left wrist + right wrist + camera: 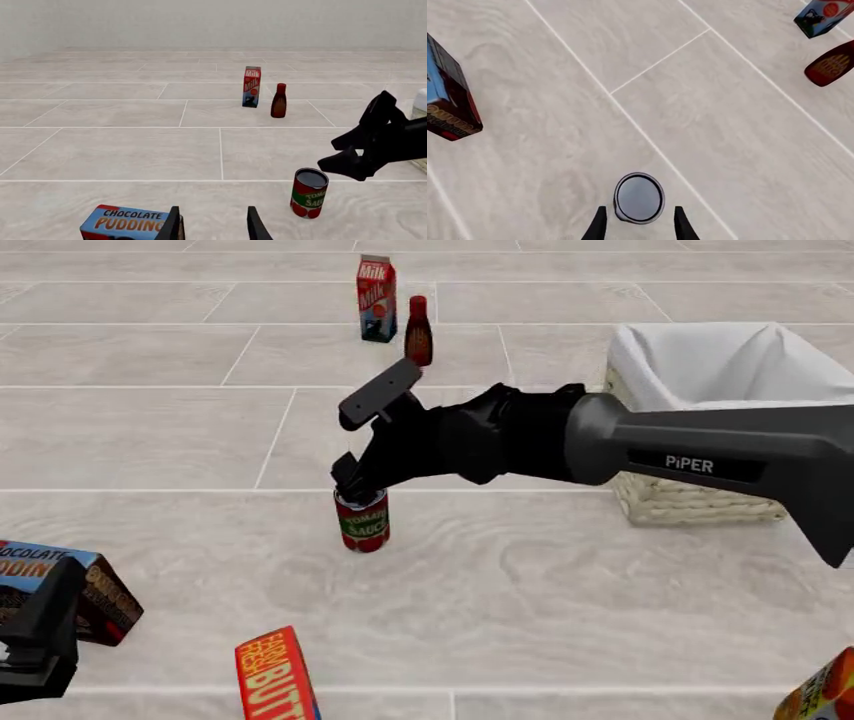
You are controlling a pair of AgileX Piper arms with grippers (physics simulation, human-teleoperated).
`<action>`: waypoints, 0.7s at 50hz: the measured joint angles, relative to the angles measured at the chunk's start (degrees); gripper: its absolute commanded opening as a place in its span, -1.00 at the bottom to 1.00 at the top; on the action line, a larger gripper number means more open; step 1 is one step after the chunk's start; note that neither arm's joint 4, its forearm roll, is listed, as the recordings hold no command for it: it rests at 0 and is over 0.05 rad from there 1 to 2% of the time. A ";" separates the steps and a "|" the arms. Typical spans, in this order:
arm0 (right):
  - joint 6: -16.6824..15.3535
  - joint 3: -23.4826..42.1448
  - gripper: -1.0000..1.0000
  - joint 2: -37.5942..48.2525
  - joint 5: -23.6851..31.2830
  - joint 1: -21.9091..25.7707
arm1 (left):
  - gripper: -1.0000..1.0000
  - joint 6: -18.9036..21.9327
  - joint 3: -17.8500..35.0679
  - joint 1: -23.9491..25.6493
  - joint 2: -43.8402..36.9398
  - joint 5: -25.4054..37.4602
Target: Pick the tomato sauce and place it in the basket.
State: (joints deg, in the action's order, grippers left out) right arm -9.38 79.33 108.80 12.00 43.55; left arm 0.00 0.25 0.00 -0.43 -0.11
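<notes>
The tomato sauce (pixel 362 521) is a small red can with a green band, upright on the tiled floor left of the basket (pixel 694 502). My right gripper (pixel 350 484) hangs just above the can, open. In the right wrist view its fingers (pixel 599 225) stand on either side of the can's dark top (pixel 639 197) without closing on it. From the left wrist view the can (pixel 309 193) shows with the right gripper (pixel 328 155) above and beside it. My left gripper (pixel 34 640) is low at the near left, open and holding nothing (pixel 212 216).
A chocolate pudding box (pixel 83 585) lies beside the left gripper, and a butter box (pixel 274 675) lies near the front. A milk carton (pixel 376 298) and a slim dark red bottle (pixel 418 330) stand at the back. Another package (pixel 827 695) pokes in at the near right.
</notes>
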 measured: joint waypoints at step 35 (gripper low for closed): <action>0.60 -1.05 1.00 1.71 -1.45 -0.41 | 1.00 0.00 0.00 0.00 0.00 0.00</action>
State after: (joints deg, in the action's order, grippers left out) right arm -8.78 78.29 110.51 10.55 43.14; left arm 0.00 0.25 0.00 -0.43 -0.11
